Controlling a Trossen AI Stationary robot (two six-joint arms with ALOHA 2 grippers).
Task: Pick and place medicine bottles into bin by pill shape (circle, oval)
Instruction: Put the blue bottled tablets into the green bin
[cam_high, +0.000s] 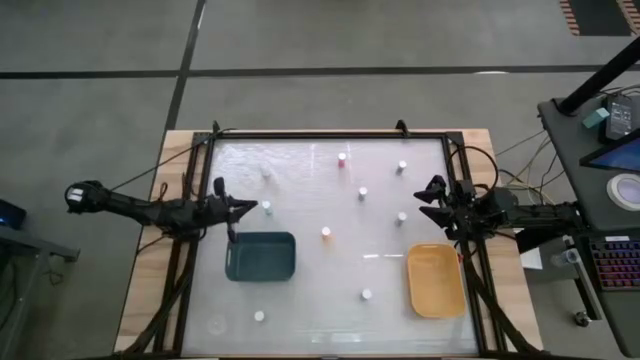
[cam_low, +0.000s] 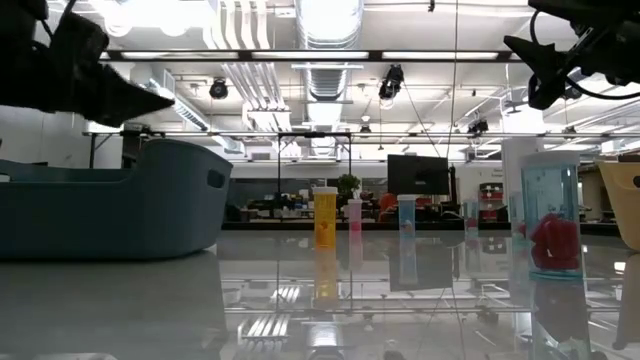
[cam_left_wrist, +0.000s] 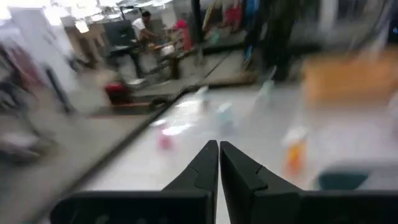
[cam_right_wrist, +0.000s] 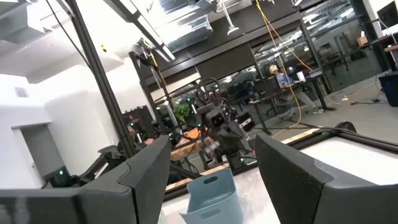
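Several small white-capped medicine bottles stand scattered on the glossy table, among them an orange one (cam_high: 326, 234) at the centre and one (cam_high: 266, 207) just past the teal bin (cam_high: 261, 256). The yellow-orange bin (cam_high: 436, 280) lies at the near right. My left gripper (cam_high: 240, 207) hovers over the teal bin's far left corner, shut and empty (cam_left_wrist: 219, 149). My right gripper (cam_high: 432, 195) hovers at the table's right edge beyond the yellow bin, open and empty (cam_right_wrist: 211, 162). In the low view both grippers, the left (cam_low: 100, 85) and the right (cam_low: 560, 55), are raised well above the bottles.
A black frame (cam_high: 330, 135) runs around the table. A bottle with red pills (cam_low: 550, 215) stands near the low camera at the right. Two bottles (cam_high: 366, 295) (cam_high: 259, 316) stand toward the near edge. A white-capped bottle stands between the two bins.
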